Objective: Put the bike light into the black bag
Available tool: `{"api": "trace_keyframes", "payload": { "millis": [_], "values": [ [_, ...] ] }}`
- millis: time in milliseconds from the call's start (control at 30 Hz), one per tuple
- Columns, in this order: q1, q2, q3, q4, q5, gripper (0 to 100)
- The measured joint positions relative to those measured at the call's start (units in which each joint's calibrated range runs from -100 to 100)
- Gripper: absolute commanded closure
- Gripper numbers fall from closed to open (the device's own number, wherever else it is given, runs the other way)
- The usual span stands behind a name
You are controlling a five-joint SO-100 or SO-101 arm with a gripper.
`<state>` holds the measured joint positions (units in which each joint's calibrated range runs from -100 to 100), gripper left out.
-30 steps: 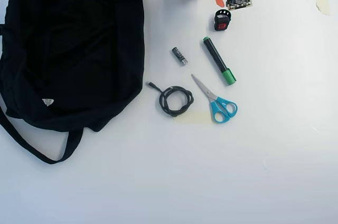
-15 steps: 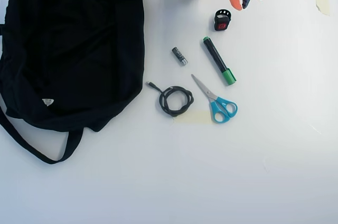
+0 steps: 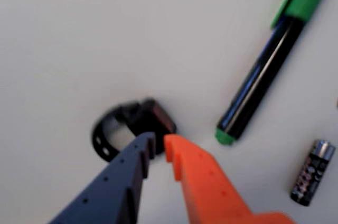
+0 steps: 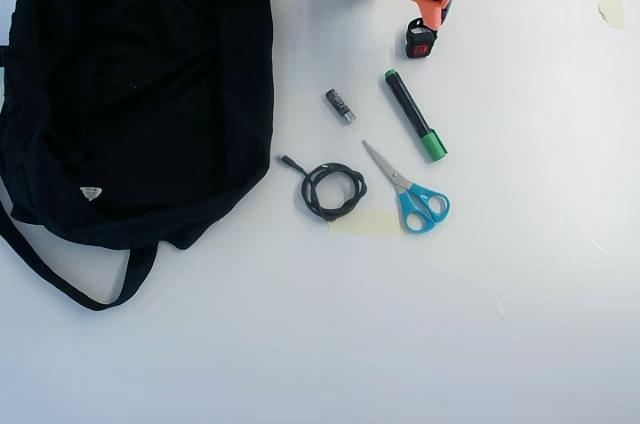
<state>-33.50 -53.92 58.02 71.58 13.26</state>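
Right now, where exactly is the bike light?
In the overhead view the bike light lies near the top edge, right of centre, just under the tool and above the green-capped marker, far right of the black bag.

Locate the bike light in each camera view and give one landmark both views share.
Wrist view: the bike light lies lower left of centre, just beyond the tips of the gripper.
Overhead view: the bike light sits near the top edge, right of centre, partly under the gripper.
Shared landmark: the black marker with a green cap, lying beside the light in both.
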Motion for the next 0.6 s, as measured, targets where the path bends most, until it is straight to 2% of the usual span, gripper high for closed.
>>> {"api": "trace_keyframes", "payload": {
  "millis": [233, 400, 600],
  "values": [
    [6.3, 0.1, 2.8, 0.0, 8.8, 98],
    [7.5, 0.1, 2.8, 0.0, 13.4, 98],
    [7.6, 0.1, 2.8, 0.1, 14.4, 98]
  ]
}}
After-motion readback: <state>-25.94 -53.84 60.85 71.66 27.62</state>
